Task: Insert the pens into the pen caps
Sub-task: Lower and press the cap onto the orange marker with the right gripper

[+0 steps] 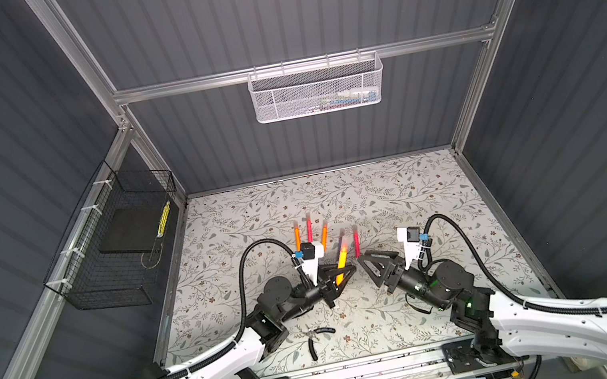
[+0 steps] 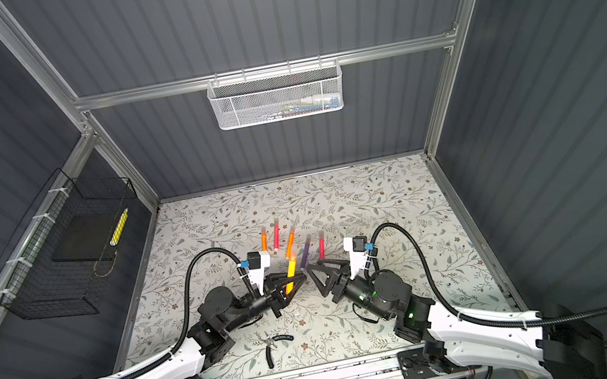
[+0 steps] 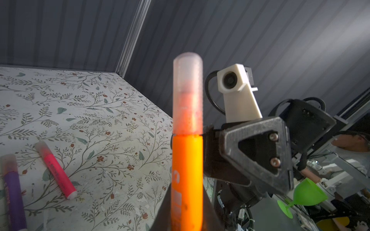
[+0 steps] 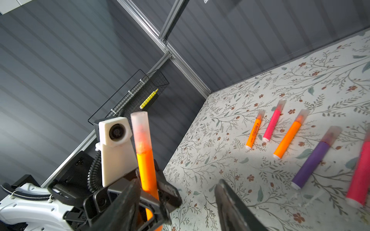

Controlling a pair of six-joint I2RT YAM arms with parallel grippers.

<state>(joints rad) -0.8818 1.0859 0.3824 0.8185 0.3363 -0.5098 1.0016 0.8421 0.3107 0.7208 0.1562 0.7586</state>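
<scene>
**Capped orange pen held up between two robot grippers**

In both top views, just below the centre of the frame, the left gripper (image 1: 344, 274) is clamped on the barrel of an orange pen (image 1: 341, 260). It holds the pen tilted up off the floral table (image 1: 421, 195), which leaves the tip end free for the other arm to reach.

A translucent pen cap (image 3: 187, 96) covers that tip. In the left wrist view its rim meets the orange barrel, though it is hard to tell whether it is pushed fully home.

The right gripper (image 1: 368, 272) sits just right of the pen with its jaws apart, holding nothing and clear of the cap. This suggests the pen's capping is not finished yet and the right gripper is still to move in to the cap end.

Above the grippers in the frame, five more pens (image 4: 288, 138) lie side by side in a row: orange, pink, orange, purple and pink. Each wears a cap, and they are probably parked there to keep finished ones out of the way.

Black-handled pliers (image 1: 317, 337) lie at lower centre, apart from both arms. No loose caps can be made out on the pattern.
</scene>
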